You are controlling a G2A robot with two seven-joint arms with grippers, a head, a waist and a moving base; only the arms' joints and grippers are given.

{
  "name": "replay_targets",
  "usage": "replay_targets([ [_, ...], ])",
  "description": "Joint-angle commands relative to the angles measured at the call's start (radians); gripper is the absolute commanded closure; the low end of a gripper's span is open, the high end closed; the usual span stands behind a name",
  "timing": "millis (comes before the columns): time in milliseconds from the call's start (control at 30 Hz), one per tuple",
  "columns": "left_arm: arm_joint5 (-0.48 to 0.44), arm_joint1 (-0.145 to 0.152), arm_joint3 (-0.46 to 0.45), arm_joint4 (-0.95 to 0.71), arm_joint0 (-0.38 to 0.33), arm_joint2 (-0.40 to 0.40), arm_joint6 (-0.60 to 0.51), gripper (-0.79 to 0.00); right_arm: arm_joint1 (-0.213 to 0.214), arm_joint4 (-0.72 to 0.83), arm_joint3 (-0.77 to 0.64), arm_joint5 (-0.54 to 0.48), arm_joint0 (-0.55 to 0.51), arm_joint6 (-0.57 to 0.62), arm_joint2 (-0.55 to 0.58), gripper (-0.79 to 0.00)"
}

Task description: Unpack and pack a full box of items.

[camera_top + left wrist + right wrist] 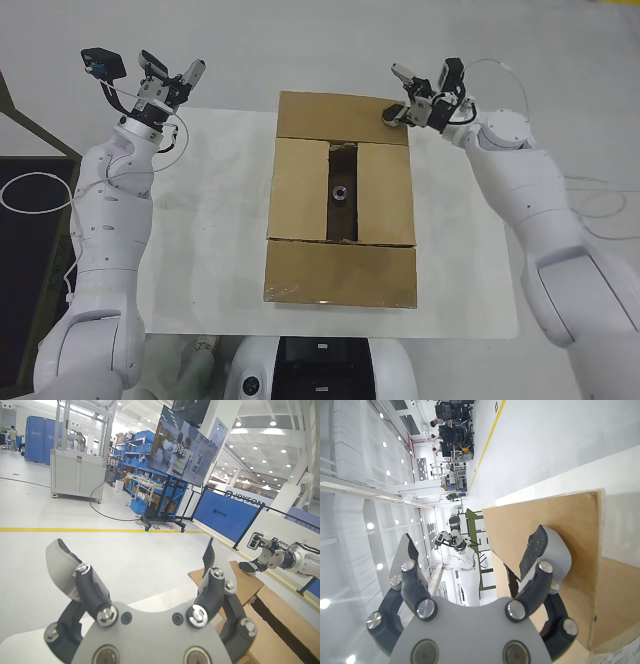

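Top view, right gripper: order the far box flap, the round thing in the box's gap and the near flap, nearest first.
1. The far flap, at the far end; one finger of the right gripper touches it.
2. The round thing, down in the middle gap.
3. The near flap, at the near end.

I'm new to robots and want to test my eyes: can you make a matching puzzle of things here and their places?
Things:
1 left gripper
2 right gripper
3 small round item
4 box

Places:
A in the gap between the side flaps
B one finger resting on the far flap
C middle of the table
D open in the air, off the box

Pairs: 1-D, 2-B, 3-A, 4-C
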Motion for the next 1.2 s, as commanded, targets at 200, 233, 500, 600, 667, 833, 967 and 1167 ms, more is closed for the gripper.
replay_targets([
  [200, 0.000, 0.000, 0.000, 0.000, 0.000, 0.000, 0.000, -0.785, -0.022, -0.006, 0.048, 0.063, 0.006, -0.015, 0.002, -0.785],
  [233, 0.000, 0.000, 0.000, 0.000, 0.000, 0.000, 0.000, -0.785, -0.025, -0.006, 0.054, 0.071, 0.006, -0.014, 0.002, -0.785],
  [500, 0.000, 0.000, 0.000, 0.000, 0.000, 0.000, 0.000, -0.785, -0.042, -0.022, 0.100, 0.129, 0.017, -0.019, 0.005, -0.785],
  [600, 0.000, 0.000, 0.000, 0.000, 0.000, 0.000, 0.000, -0.785, -0.048, -0.029, 0.117, 0.144, 0.021, -0.019, 0.007, -0.785],
  [667, 0.000, 0.000, 0.000, 0.000, 0.000, 0.000, 0.000, -0.785, -0.052, -0.032, 0.127, 0.152, 0.024, -0.021, 0.009, -0.785],
  [833, 0.000, 0.000, 0.000, 0.000, 0.000, 0.000, 0.000, -0.785, -0.061, -0.040, 0.150, 0.164, 0.030, -0.023, 0.014, -0.785],
  [967, 0.000, 0.000, 0.000, 0.000, 0.000, 0.000, 0.000, -0.785, -0.061, -0.027, 0.161, 0.143, 0.043, -0.007, 0.033, -0.785],
  [1167, 0.000, 0.000, 0.000, 0.000, 0.000, 0.000, 0.000, -0.785, -0.046, -0.019, 0.160, 0.071, 0.071, 0.037, 0.068, -0.785],
])
